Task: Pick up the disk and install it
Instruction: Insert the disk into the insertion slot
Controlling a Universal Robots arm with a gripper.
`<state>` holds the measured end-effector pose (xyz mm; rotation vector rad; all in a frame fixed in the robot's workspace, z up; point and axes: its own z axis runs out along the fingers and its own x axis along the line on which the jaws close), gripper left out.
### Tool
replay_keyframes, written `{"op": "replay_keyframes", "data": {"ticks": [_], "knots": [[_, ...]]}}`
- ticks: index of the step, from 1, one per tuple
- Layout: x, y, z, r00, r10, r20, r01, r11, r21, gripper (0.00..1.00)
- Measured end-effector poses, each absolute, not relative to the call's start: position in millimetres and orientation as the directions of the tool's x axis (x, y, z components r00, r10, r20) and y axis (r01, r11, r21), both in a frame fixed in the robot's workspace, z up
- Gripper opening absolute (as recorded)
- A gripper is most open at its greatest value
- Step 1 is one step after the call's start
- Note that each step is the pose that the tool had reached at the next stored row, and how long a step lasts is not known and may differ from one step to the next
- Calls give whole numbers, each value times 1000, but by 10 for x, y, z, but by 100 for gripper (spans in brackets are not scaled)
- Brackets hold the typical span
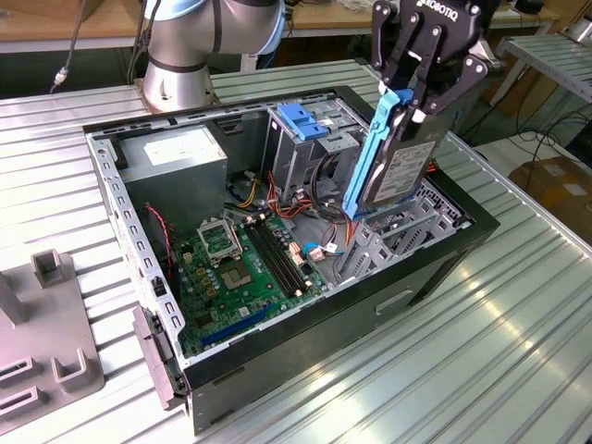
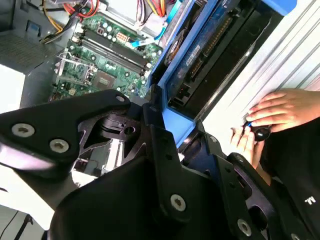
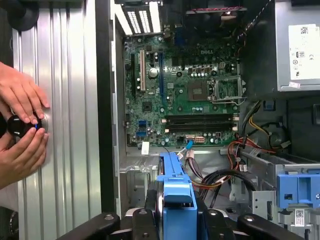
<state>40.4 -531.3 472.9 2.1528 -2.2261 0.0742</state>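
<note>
1. While the disk [image 1: 393, 165] is being pinched at its upper end between the fingers of the gripper [image 1: 408, 104], it is being held nearly upright, slightly tilted, over the part of the open computer case [image 1: 326, 326] toward the exterior view's right.
2. Its lower end is being suspended just above the grey metal bay [image 1: 393, 236], beside the tall drive cage [image 1: 301, 157] with the blue latch [image 1: 298, 120]; contact with the bay cannot be told.
3. The carry to the bay is judged to be the step in hand, with the disk not yet seated.
4. Seating is judged to call for the blue carrier [image 3: 177, 195] being squared to the bay and kept clear of the cables [image 1: 277, 199].
5. A person's hands [image 3: 22, 97] are being rested on a black knob [image 3: 17, 125] on the ribbed table [image 1: 481, 351], outside the case.
</note>
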Motion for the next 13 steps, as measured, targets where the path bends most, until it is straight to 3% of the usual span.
{"op": "replay_keyframes", "data": {"ticks": [3, 13], "knots": [[690, -5456, 4626, -32, -997, 64, -999, 31, -4, 36], [692, -5426, 4579, -15, -998, 64, -1000, 14, -4, 36]]}}
